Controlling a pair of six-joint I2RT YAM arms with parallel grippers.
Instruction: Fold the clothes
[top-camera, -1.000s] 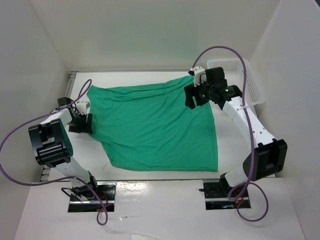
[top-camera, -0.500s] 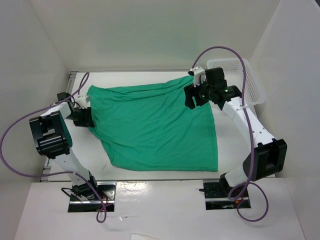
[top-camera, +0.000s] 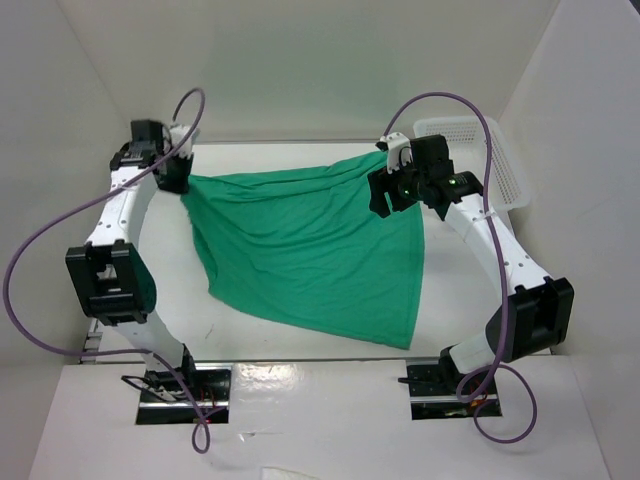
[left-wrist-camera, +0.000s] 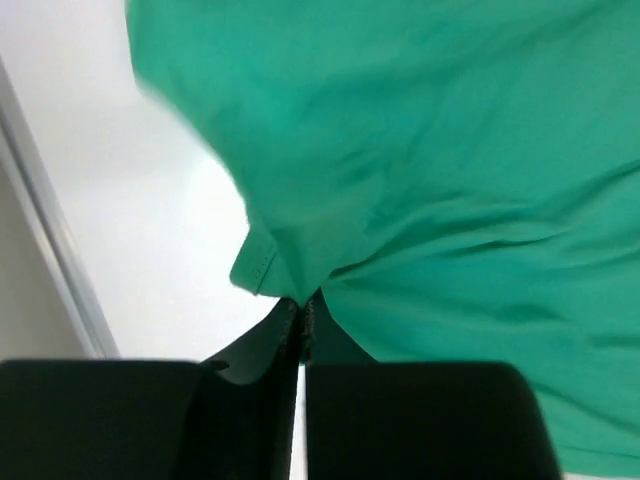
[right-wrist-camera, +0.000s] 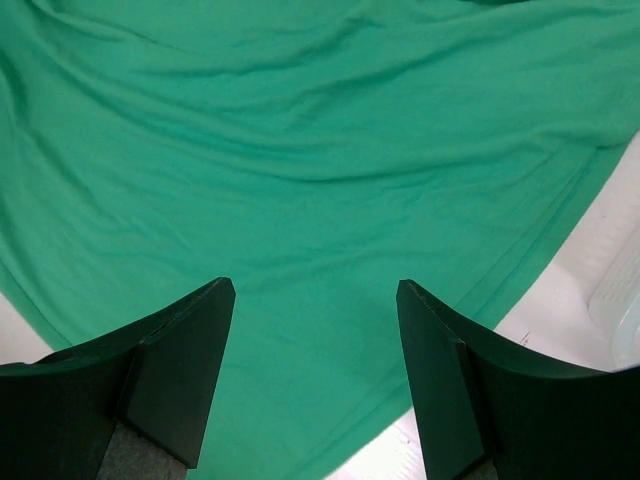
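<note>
Left gripper (left-wrist-camera: 302, 306) clamps the T-shirt (left-wrist-camera: 450, 150), clear from its wrist and from above; right gripper (right-wrist-camera: 315, 287) gapes.

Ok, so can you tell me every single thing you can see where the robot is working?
T-shirt: one, emerald green, spread across the middle, wrinkled.
Basket: one, white mesh, far right corner.
Table: one, white, under everything.
Cables: two, purple, one looping off each arm.
Left gripper: one, black, shut on the T-shirt's far left corner.
Right gripper: one, black, open, above the T-shirt's far right part.
</note>
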